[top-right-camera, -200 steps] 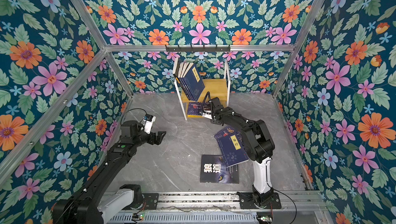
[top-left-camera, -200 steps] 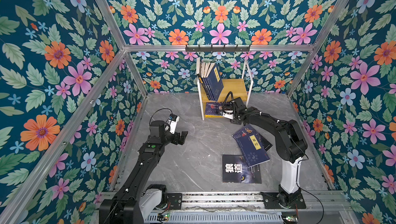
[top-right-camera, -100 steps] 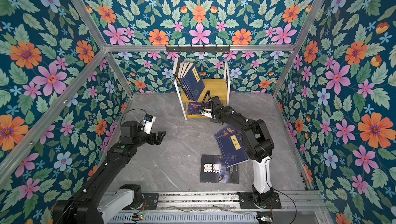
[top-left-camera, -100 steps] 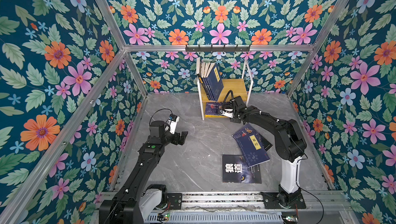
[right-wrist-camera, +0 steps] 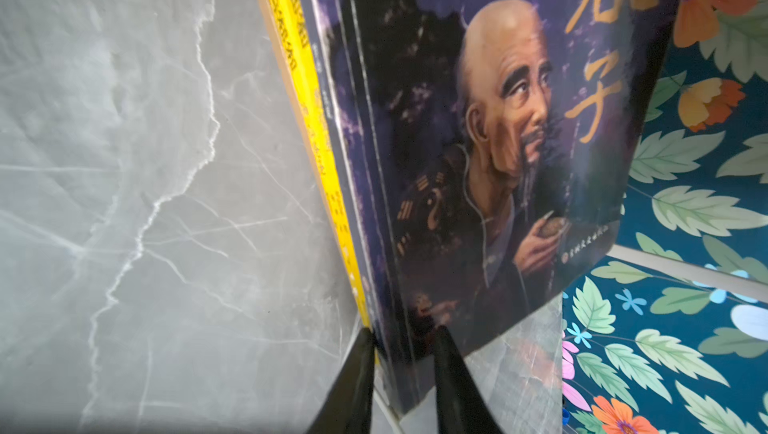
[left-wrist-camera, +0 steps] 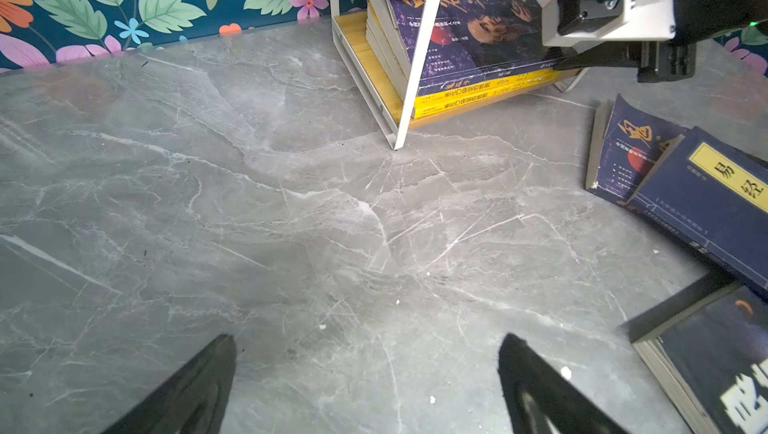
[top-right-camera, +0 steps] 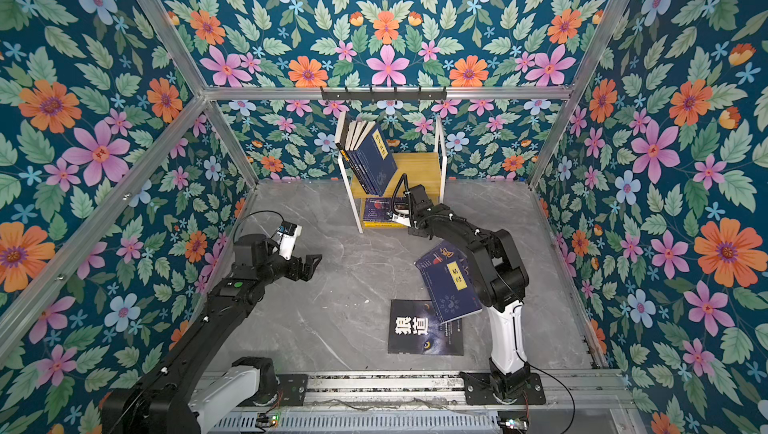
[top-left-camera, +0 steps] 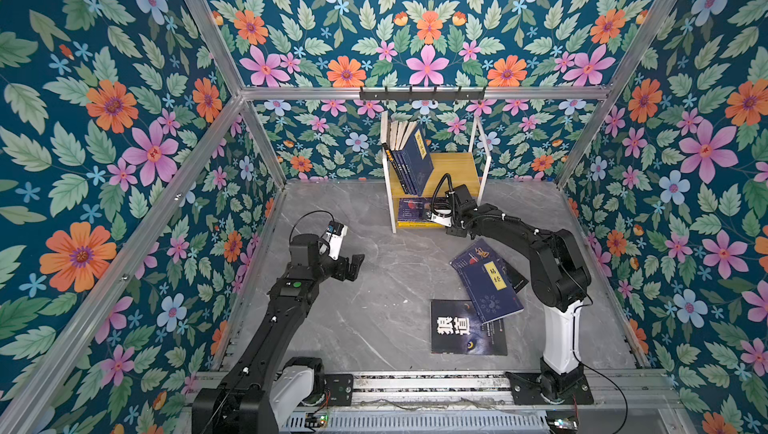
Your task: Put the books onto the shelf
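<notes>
The shelf (top-left-camera: 457, 166) stands at the back wall, with several navy books (top-left-camera: 413, 159) leaning on its upper board and a flat stack on the lower board. My right gripper (top-left-camera: 440, 218) reaches to that stack; in the right wrist view its fingers (right-wrist-camera: 451, 369) pinch the corner of the top portrait-cover book (right-wrist-camera: 498, 141), above the yellow spines (right-wrist-camera: 311, 99). On the floor lie a navy yellow-label book (top-left-camera: 490, 286), a dark one (top-left-camera: 469, 255) under it, and the black wolf-eye book (top-left-camera: 461, 330). My left gripper (top-left-camera: 353, 263) hovers open and empty over bare floor (left-wrist-camera: 368, 349).
A black hook rail (top-left-camera: 422, 94) hangs on the back wall above the shelf. Flowered walls close in the grey marble floor (top-left-camera: 374, 307) on three sides. A metal rail (top-left-camera: 415, 384) carrying both arm bases runs along the front edge.
The right gripper's jaws have narrowed onto the corner of the stacked books on the lower board. The left arm has not moved.
</notes>
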Action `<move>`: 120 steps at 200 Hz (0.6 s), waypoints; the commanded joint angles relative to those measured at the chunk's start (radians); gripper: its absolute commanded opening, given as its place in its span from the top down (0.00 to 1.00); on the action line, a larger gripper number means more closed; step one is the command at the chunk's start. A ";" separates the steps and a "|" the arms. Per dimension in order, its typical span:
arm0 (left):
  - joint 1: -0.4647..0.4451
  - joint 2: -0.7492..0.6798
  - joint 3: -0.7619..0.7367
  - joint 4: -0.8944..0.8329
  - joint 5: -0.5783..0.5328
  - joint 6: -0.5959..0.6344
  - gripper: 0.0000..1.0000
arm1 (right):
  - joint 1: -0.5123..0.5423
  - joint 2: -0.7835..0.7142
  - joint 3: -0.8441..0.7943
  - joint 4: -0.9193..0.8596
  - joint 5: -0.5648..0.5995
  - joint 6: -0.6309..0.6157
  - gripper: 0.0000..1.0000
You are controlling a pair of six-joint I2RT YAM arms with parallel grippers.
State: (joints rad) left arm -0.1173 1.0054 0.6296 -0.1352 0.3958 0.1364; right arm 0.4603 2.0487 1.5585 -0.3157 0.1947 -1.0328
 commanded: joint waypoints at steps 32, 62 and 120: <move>0.002 0.002 0.000 0.003 0.015 0.006 0.00 | -0.002 0.019 0.022 0.003 -0.012 -0.003 0.77; 0.002 0.005 -0.001 -0.002 0.002 0.011 0.00 | -0.003 0.018 0.024 0.005 -0.014 -0.006 0.78; 0.001 0.009 0.001 0.000 0.005 0.009 0.00 | -0.002 -0.126 -0.055 -0.061 -0.057 0.140 0.62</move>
State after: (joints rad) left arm -0.1158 1.0107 0.6289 -0.1352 0.3958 0.1364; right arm 0.4572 2.0052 1.5379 -0.3431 0.1856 -1.0035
